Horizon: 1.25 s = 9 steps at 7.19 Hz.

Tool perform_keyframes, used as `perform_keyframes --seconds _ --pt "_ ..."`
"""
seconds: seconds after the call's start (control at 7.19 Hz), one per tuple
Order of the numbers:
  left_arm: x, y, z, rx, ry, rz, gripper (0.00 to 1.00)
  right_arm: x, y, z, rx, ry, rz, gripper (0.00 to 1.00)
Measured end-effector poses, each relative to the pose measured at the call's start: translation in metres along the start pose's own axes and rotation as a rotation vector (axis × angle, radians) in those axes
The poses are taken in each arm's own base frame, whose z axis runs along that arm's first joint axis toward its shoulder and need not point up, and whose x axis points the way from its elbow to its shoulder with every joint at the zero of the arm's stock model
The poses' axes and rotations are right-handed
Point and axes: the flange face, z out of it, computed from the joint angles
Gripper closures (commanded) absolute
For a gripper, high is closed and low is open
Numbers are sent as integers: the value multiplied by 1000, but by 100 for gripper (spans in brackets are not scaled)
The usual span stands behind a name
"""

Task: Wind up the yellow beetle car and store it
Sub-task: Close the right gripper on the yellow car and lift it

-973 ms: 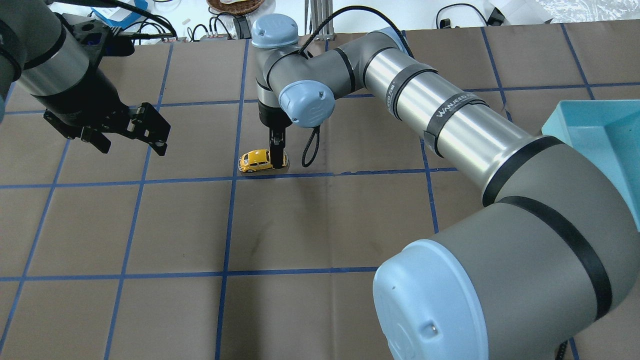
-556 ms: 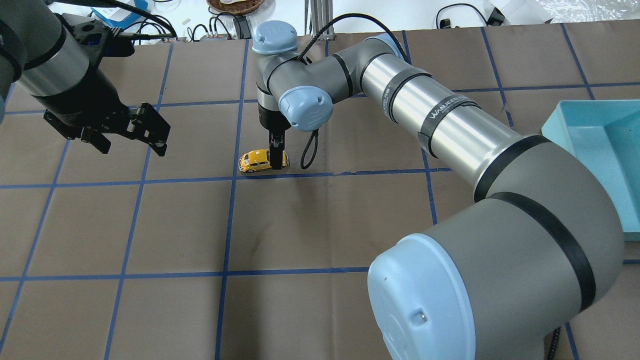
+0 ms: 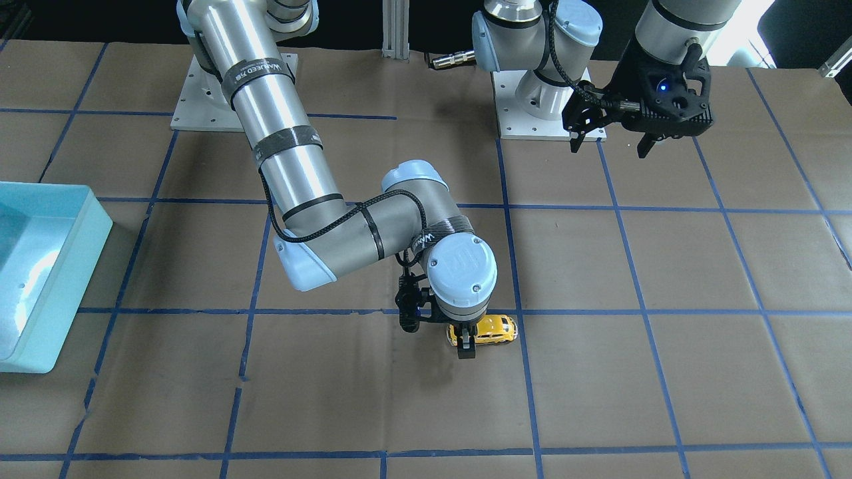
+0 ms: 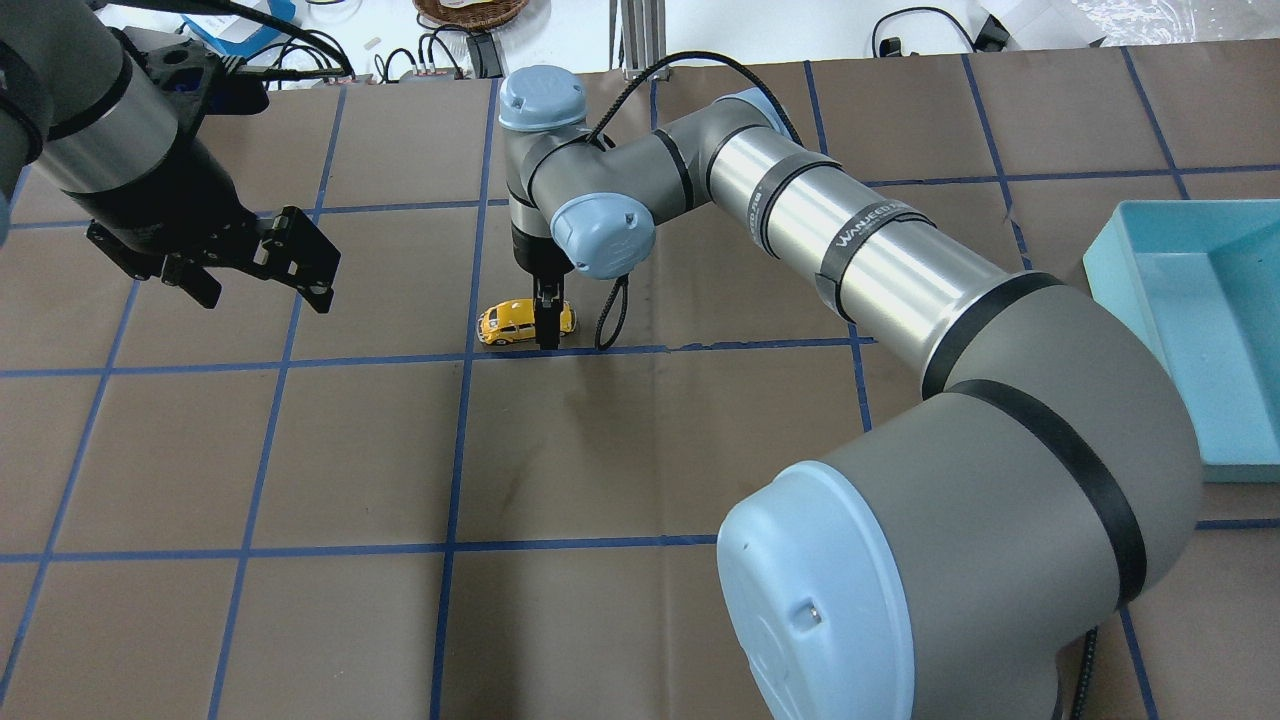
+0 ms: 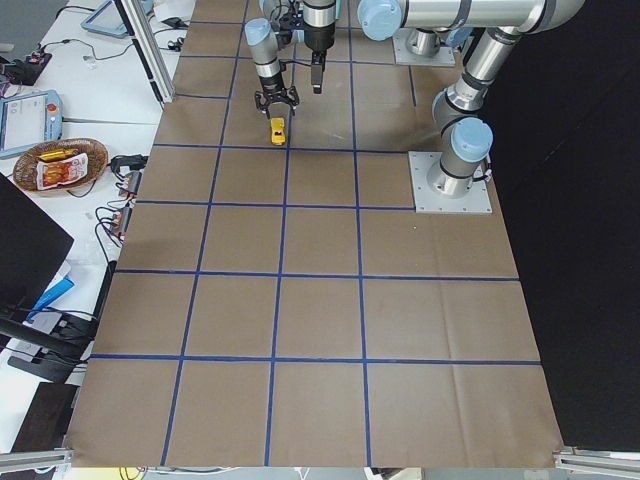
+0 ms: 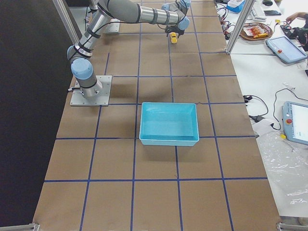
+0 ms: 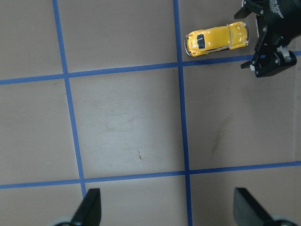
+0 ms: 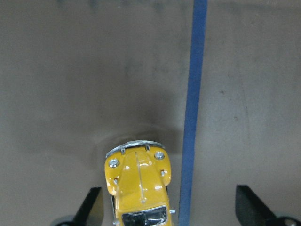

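The table (image 4: 300, 450) is covered in brown paper and ruled into squares by blue tape lines (image 4: 650, 348). The right arm (image 4: 870, 230) stretches far across it toward the middle, its wrist pointing down at a slight tilt. The left arm (image 4: 100, 130) hangs above the table on the robot's left, well apart from the work. A light blue bin (image 3: 83, 259) sits on the table on the robot's right, well away from both grippers.

The left gripper (image 4: 300, 260) is held above the paper with its fingers spread and nothing between them. The right gripper (image 4: 546, 318) is just above the front end of the yellow beetle car (image 4: 512, 322). Its jaws are parted wider than the car's body (the wrist view shows a gap on at least one side), so it is not pinching the toy.

The car stands on its wheels on the paper, just beside a tape line and close to a crossing of two lines, its nose pointing toward the robot's right.
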Motion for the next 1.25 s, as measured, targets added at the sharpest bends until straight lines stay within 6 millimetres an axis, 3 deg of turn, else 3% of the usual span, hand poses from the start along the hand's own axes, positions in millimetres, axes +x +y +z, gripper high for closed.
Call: perform_keyframes --seconds 0.56,0.7,0.97,1.25 --pt "0 0 0 0 0 0 0 -3 5 8 0 -35 -22 3" --pt "0 0 0 0 0 0 0 -2 10 16 -1 -38 -31 10" --pt "0 0 0 0 0 -1 0 -1 16 29 2 -36 -42 48" --pt "0 0 0 0 0 0 0 -1 16 30 1 -37 -43 74"
